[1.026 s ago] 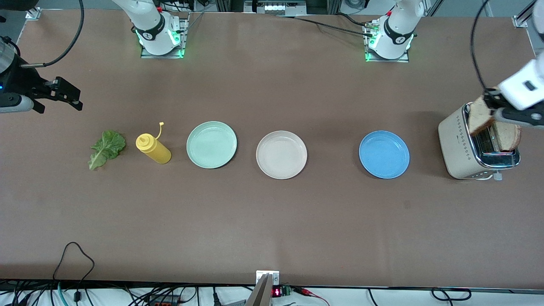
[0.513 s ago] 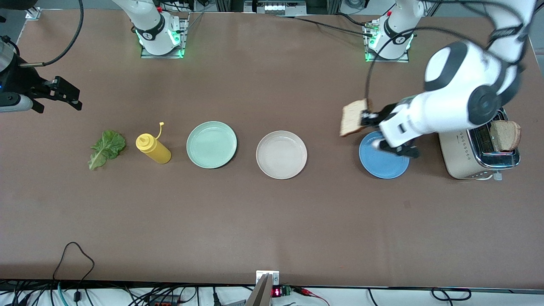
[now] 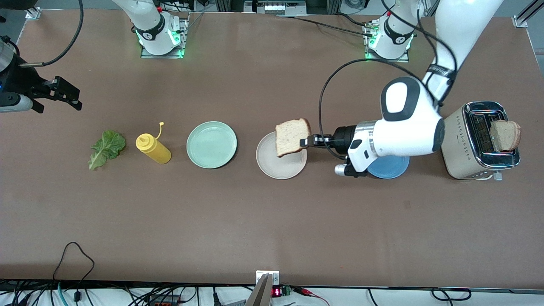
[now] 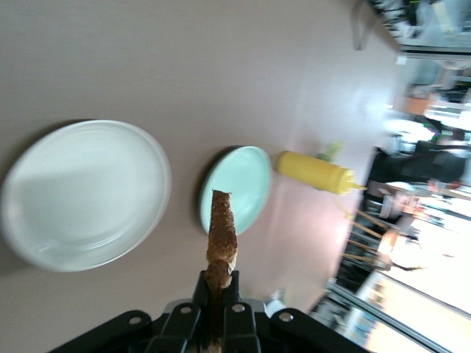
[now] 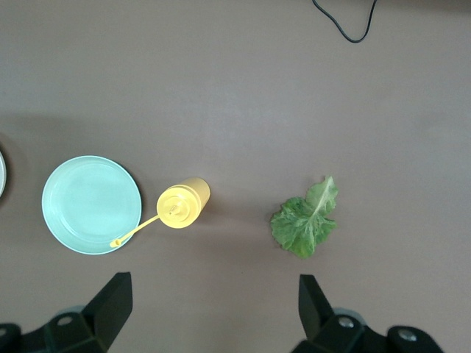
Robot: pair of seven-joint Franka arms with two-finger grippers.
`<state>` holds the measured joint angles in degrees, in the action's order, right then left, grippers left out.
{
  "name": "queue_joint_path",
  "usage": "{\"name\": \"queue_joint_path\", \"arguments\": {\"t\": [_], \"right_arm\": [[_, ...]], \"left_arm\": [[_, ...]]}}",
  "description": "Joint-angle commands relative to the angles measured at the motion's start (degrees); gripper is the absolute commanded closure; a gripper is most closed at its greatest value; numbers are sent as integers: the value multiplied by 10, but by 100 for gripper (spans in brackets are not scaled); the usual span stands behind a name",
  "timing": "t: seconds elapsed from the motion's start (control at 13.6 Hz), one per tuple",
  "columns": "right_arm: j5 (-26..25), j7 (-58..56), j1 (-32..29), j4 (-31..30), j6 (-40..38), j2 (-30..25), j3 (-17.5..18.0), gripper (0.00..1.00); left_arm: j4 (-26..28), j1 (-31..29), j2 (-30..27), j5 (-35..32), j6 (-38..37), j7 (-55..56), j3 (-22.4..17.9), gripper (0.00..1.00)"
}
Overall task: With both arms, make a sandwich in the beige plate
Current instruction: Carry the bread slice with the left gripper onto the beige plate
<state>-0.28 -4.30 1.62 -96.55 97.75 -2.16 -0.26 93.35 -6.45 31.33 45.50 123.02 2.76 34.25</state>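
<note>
The left arm has swung from the toaster end of the table toward mid-frame over the last few seconds; its black two-finger left gripper [image 3: 307, 140], earlier at the cream-coloured metal two-slot toaster [image 3: 479, 142] at the frame's right edge, now hangs over the round cream-beige matte plate [image 3: 276, 169] at centre, jaws clamped on the crust edge of one square light-brown toast slice [image 3: 291, 136], held on edge. Judgement: the first slice is ready to lay down; release is the next step. Counts, largest first: one toaster, with one second toast slice [image 3: 505, 135] standing in its slot; three plates (the beige one, a round mint-green plate [image 3: 211, 144] beside it, a round blue plate [image 3: 389, 171] partly under the left arm); one yellow plastic squeeze bottle [image 3: 153, 148]; one ruffled green lettuce leaf [image 3: 106, 148], centre-left. The right gripper [image 3: 63, 93] waits at upper left of the frame, fingers apart, above the lettuce in the right wrist view.
</note>
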Motion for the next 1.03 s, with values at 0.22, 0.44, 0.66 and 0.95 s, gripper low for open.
{"name": "queue_joint_path", "arguments": {"t": [0.22,0.44,0.66,0.95], "right_arm": [[-8,1,0,0,-7,-5,1,0],[-8,1,0,0,-7,-5,1,0],[-8,3,0,0,-8,-3,1,0],[5,-35,-5,-3,-9,2,-4,0]], "left_arm": [[60,-8,65,158,81,-264,2,100],[74,-1,108,225,102,-370,1,100],[74,-7,139,226,106,-389,0,100],[73,-1,157,224,106,-388,-6,58]]}}
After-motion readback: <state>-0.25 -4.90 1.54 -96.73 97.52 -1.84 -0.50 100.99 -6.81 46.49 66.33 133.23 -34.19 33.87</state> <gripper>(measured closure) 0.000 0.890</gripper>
